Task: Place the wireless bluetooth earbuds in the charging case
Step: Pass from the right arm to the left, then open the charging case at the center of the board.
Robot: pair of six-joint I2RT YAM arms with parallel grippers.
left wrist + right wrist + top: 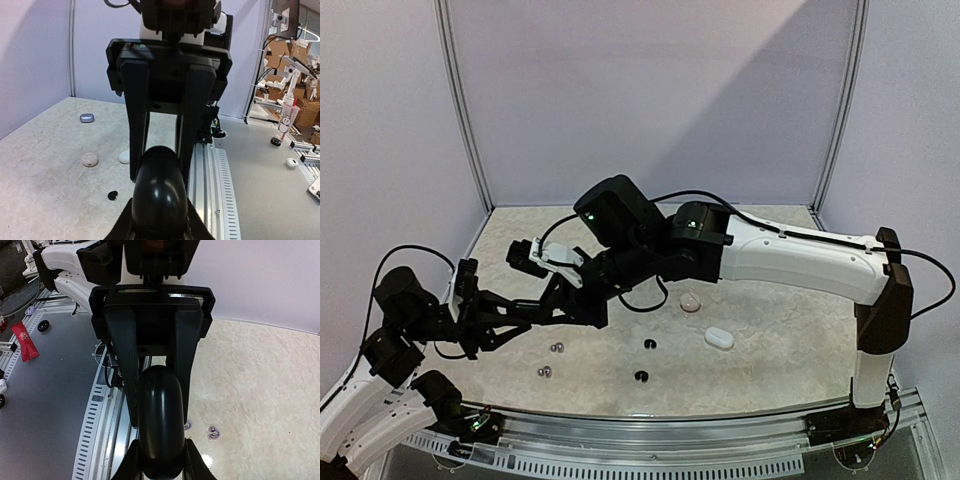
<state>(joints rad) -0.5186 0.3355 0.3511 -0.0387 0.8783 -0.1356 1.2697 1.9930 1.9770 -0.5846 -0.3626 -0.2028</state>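
Note:
A glossy black charging case (159,190) hangs in the air between both grippers, also seen end-on in the right wrist view as the case (159,420). My left gripper (160,206) is shut on its near end. My right gripper (160,442) is shut on it from the opposite side, and its fingers (137,125) reach down along the case's flanks. On the table lie two black earbuds (650,344) (641,376) and two grey-lavender earbuds (558,348) (545,371). In the top view the case itself is hidden among the gripper bodies.
A pinkish round case (690,302), a white case (719,338) and a lavender case (86,118) rest on the marbled tabletop (770,350). A slotted metal rail (670,440) runs along the near edge. Cables loop from both wrists.

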